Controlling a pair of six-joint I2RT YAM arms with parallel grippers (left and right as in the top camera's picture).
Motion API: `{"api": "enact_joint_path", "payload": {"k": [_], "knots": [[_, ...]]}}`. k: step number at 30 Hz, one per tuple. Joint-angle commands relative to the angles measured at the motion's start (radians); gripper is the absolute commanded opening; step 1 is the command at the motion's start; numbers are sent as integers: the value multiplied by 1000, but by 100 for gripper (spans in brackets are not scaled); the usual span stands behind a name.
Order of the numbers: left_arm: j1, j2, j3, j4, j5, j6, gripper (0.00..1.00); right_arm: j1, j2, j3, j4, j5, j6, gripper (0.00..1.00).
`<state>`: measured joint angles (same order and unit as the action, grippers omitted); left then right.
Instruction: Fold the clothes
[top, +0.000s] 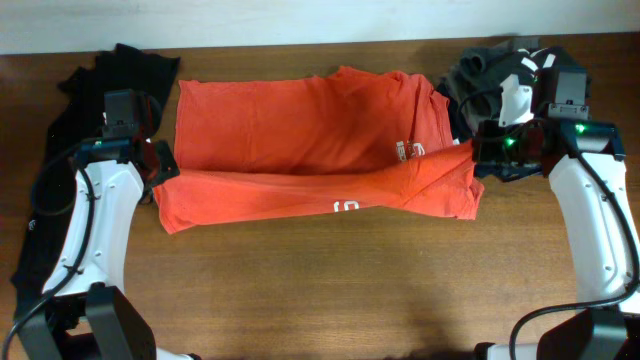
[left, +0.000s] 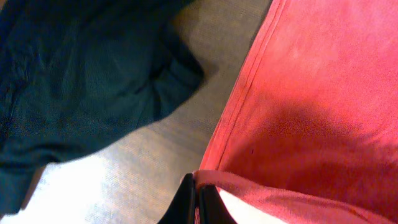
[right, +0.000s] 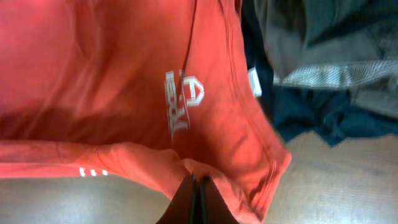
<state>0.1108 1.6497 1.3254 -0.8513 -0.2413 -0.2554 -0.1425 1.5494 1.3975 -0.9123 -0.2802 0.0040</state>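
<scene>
An orange-red T-shirt (top: 300, 130) with white lettering lies across the table, its near part folded over along the front. My left gripper (top: 158, 160) is shut on the shirt's left edge; the left wrist view shows the fingers (left: 200, 194) pinching the red hem (left: 298, 99). My right gripper (top: 478, 150) is shut on the shirt's right edge; the right wrist view shows the fingers (right: 198, 186) pinching a red fold (right: 124, 74). A black garment (top: 100, 75) lies at the far left, and also shows in the left wrist view (left: 81, 81).
A pile of dark grey and black clothes (top: 485, 70) lies at the back right, next to the shirt's right end; it also shows in the right wrist view (right: 323, 56). Bare wooden table (top: 330, 290) lies in front of the shirt.
</scene>
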Motion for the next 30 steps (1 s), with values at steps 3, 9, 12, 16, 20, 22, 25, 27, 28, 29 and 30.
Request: {"api": "enact_joint_path", "payload": {"k": [3, 9, 12, 16, 20, 22, 25, 27, 28, 29, 30], "knots": [[5, 5, -6, 41, -17, -14, 1, -2, -1, 27, 65, -12, 4, 4], [5, 6, -6, 57, -18, -14, 1, -1, 59, 27, 136, -33, -14, 4], [6, 12, -16, 75, -18, -14, 1, 0, 113, 27, 170, -40, -15, 4], [5, 44, -19, 93, -18, -14, 1, 1, 161, 27, 176, -52, -14, 4], [5, 97, -19, 108, -18, -13, 1, 6, 192, 27, 177, -53, -15, 4], [5, 125, -19, 119, -18, -13, 1, 6, 203, 27, 175, -53, -15, 4], [5, 157, -19, 134, -18, -13, 1, 6, 210, 27, 169, -53, -15, 4], [5, 172, -19, 140, -18, -13, 14, 6, 211, 27, 164, -53, -15, 11], [5, 178, -19, 143, -18, -13, 32, 6, 211, 27, 162, -53, -14, 29], [5, 179, -19, 148, -18, -13, 45, 6, 211, 27, 159, -53, -14, 53], [5, 179, -19, 153, -18, -13, 57, 6, 211, 27, 157, -53, -15, 67]]}}
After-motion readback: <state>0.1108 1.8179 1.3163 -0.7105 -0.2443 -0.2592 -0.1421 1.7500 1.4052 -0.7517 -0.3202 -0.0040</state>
